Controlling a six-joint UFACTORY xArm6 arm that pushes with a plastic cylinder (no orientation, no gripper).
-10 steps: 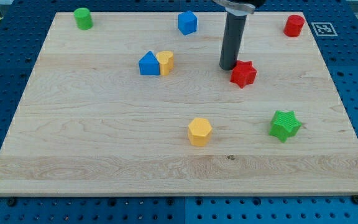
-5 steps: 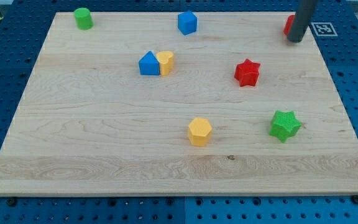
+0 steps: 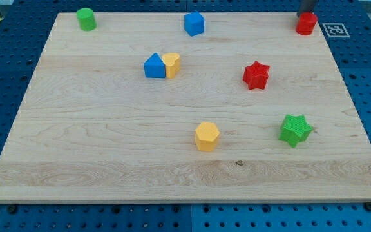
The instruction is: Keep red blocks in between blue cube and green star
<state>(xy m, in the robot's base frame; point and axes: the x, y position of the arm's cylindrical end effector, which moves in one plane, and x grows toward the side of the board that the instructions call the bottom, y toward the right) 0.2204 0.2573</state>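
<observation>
The tip (image 3: 306, 13) is being seen at the view's top edge, touching the far side of the red cylinder (image 3: 306, 24) in the desk's (image 3: 108, 142) top right corner; no hand is fitted to the rod. The red star (image 3: 256, 75) is lying between the blue cube (image 3: 194, 23) at the top and the green star (image 3: 295, 129) lower right, apart from both.
</observation>
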